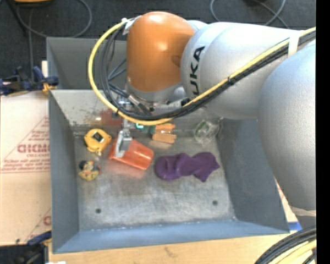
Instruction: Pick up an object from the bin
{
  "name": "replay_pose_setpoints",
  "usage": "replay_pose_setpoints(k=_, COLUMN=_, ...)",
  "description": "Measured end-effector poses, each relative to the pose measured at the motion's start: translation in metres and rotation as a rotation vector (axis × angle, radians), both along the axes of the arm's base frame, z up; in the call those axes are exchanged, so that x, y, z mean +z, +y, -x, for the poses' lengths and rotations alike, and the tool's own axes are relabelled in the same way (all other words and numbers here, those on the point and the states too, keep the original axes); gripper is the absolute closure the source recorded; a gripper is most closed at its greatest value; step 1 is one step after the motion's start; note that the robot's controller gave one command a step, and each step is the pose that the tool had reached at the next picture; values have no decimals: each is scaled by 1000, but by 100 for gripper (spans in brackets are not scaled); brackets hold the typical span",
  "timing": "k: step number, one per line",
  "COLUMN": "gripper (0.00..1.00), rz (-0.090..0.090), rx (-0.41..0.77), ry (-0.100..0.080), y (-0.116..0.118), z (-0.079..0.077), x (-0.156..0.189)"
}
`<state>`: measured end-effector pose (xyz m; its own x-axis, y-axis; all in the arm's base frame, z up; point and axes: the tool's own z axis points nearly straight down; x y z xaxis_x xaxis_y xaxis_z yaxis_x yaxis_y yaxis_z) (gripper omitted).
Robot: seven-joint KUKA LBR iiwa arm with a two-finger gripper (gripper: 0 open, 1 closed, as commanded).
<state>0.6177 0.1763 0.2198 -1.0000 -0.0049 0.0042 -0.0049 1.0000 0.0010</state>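
Orange cup [135, 156] on its side, bin [154, 205] left-centre | long axis upper-left to lower-right | grip: cannot tell

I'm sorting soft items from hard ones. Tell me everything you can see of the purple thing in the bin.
The purple thing looks like soft, matte cloth, crumpled into a long lumpy heap. It lies flat on the bin floor, right of the middle. One end lies close beside the orange cup; whether they touch I cannot tell.
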Motion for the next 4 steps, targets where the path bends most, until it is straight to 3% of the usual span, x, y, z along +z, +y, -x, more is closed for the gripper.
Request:
replay_pose_setpoints(k=1, gripper=0, rz=-1, rx=-3, ry=-8, y=-1, z=-2, x=5)
replay_pose_setpoints(k=2, gripper=0, rz=-2, rx=-34, ry=-10, y=-9, z=4, x=-22)
replay_pose_setpoints(k=3, gripper=0, rz=1, rx=120, ry=-7, y=-6, z=16, x=-37)
replay_pose_setpoints(k=4, gripper=0, rz=-1, rx=318, ry=-17, y=-7, z=13, x=-83)
